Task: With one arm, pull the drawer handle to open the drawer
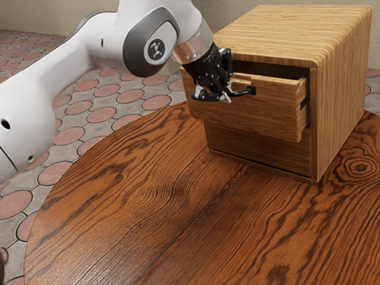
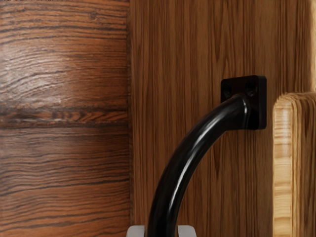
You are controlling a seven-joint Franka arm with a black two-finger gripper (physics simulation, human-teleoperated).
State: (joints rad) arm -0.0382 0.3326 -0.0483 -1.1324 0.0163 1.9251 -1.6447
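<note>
Exterior view, from its left: white arm (image 1: 71,65) came in over the tiled floor (image 1: 89,113) and reached across the bench (image 1: 178,225) toward the view's right. Bench was dark-grained wood with a curved near-left edge.

Black hand sat at the top drawer's front, jaws pointing in at the drawer handle (image 1: 244,91). Jaws were clamped on the handle. In the wrist view the black bar ran between two pale grey finger pads (image 2: 136,230), one on each side, both against it.

The handle was a curved black bar. In the wrist view it bent up to a square black mount plate (image 2: 244,101) fixed on the drawer front, two screw heads visible on the plate. The hand covered the handle's other end in the exterior view.

Drawer (image 1: 267,107) was the upper of two and stood part-way out. Its front sat proud of the cabinet face, its side wall was exposed, and there was a dark gap under the cabinet top. Lower drawer front (image 1: 261,148) sat flush with the face.

Cabinet (image 1: 338,89) was light striped wood and stood on the bench toward its far edge, at the exterior view's right, drawers facing the arm.

In the wrist view the bench showed past one edge of the drawer front. A pale plywood-edged strip (image 2: 291,163) lay just beyond the mount plate; couldn't tell which part of the cabinet it was.
</note>
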